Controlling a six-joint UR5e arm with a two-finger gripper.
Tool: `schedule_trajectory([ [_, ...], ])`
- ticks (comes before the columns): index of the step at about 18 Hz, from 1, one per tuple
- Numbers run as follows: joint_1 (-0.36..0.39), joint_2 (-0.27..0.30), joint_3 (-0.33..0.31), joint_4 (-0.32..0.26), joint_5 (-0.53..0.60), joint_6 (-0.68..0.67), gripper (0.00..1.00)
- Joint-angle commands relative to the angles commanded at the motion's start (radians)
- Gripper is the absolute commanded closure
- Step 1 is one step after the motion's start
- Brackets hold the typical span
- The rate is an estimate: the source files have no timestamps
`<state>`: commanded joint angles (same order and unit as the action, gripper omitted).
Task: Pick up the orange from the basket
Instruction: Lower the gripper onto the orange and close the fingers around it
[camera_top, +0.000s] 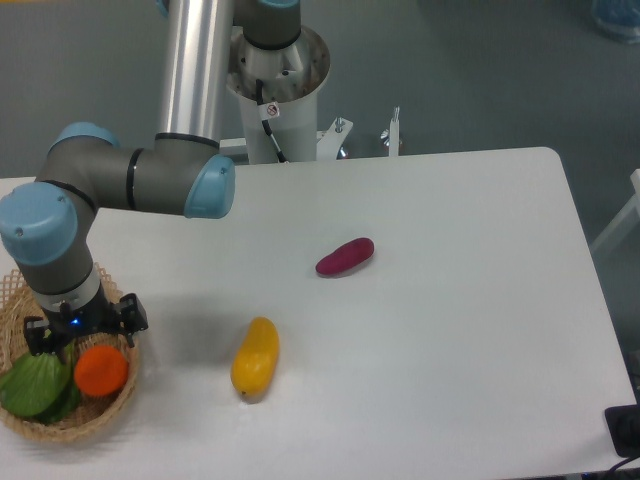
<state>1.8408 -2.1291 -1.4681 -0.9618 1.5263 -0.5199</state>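
The orange (101, 370) is small, round and bright, and lies in the right part of the light tan wicker basket (92, 424) at the table's front left corner. My gripper (84, 330) hangs straight down over the basket, its black body just above and slightly left of the orange. The fingers are in plain view, wide open, above the orange and not touching it.
A green leafy vegetable (34, 385) lies in the basket left of the orange. A yellow-orange mango-like fruit (255, 357) lies on the white table to the right of the basket. A purple sweet potato (345, 257) lies further back. The arm base (275, 90) stands at the table's rear.
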Motion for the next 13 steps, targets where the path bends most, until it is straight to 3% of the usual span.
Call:
schedule_trajectory([
  [13, -0.008, -0.057, 0.026, -0.008, 0.003, -0.005, 0.00],
])
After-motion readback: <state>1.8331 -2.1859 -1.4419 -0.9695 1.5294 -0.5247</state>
